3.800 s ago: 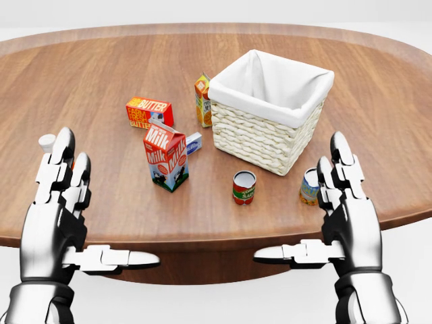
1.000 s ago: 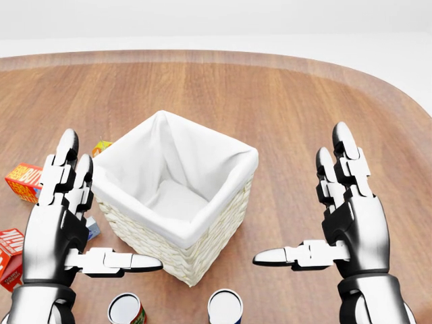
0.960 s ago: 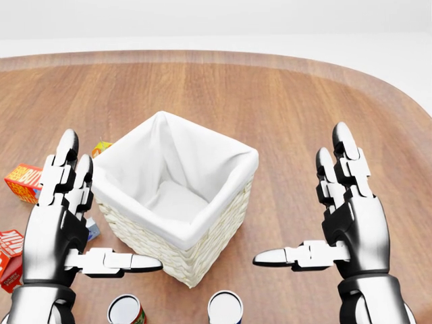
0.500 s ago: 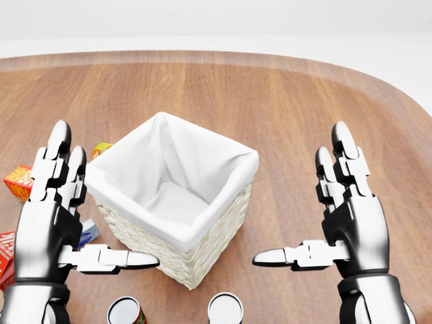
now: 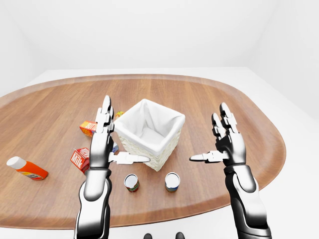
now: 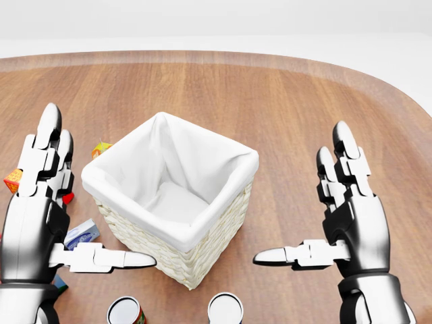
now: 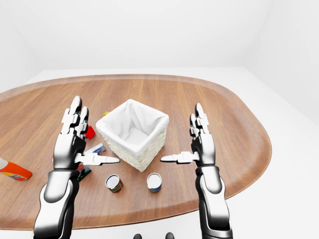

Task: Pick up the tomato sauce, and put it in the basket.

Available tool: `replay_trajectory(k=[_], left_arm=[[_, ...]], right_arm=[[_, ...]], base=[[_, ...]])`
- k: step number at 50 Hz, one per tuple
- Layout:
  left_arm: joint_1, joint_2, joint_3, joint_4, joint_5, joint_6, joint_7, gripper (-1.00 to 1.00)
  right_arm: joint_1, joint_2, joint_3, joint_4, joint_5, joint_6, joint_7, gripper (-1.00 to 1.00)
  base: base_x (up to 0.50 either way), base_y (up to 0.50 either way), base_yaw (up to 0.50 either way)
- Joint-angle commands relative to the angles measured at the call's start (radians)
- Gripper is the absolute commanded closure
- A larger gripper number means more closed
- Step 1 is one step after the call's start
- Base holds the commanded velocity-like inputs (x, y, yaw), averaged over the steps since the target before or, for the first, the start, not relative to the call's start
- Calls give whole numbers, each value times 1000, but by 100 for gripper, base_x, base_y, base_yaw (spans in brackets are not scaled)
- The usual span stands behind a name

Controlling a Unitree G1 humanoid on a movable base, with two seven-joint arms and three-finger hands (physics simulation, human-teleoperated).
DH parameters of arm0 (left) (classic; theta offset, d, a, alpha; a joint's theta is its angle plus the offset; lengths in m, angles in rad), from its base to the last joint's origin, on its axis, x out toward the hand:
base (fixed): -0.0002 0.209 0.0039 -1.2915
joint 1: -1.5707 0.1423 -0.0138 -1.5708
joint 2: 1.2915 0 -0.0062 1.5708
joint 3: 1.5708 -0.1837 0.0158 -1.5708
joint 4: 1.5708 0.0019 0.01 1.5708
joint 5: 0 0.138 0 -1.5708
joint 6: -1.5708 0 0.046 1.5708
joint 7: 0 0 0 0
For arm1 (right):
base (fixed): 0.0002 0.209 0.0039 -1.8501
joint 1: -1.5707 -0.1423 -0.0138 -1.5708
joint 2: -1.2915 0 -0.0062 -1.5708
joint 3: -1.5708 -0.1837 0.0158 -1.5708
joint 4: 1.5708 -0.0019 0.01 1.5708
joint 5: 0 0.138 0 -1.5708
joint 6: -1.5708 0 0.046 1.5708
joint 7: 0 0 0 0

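The tomato sauce can (image 5: 131,182), red and green with a white top, stands upright near the table's lower edge, below the basket; the head view cuts it off at the bottom (image 6: 126,312). The wicker basket (image 6: 138,237) with a white cloth lining is mid-table and holds nothing. My left hand (image 6: 94,196) hovers open beside the basket's left side, above and left of the can. My right hand (image 6: 300,196) is open to the right of the basket. Neither hand touches anything.
A blue-labelled can (image 5: 172,181) stands right of the tomato sauce. Left of the basket are a milk carton (image 5: 79,158), a butter box (image 5: 88,128), a small juice carton (image 6: 101,147) and a small blue-white box (image 6: 82,234). An orange bottle (image 5: 27,168) lies far left.
Since 3.8 s ago the camera has moved closer and rightward, so the basket now fills the middle. In the last second my left hand drifted left and slightly up; the right hand stayed.
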Motion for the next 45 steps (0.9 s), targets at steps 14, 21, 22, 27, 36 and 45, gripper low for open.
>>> replay_trajectory(k=[14,21,22,27,36,45], left_arm=[[20,5,-15,-110,195,0,-50,-100],[26,4,-16,-124,239,0,-67,-100],[26,4,-17,-123,245,0,-68,-100],[26,4,-17,-130,268,0,-77,-100],[26,10,-16,-135,329,0,-100,-100],[24,7,-17,-125,372,0,-110,-100]], right_arm=[[-10,-3,-7,8,4,0,-3,-100],[-8,-3,-7,6,4,0,-3,-100],[-10,-3,-8,9,4,0,-3,-100],[-13,-5,-12,4,7,0,-4,-100],[-14,-6,-15,1,8,0,-5,-100],[-12,-4,-11,12,4,0,-4,-100]], base=[[0,0,0],[0,0,0],[0,0,0],[0,0,0],[0,0,0],[0,0,0]])
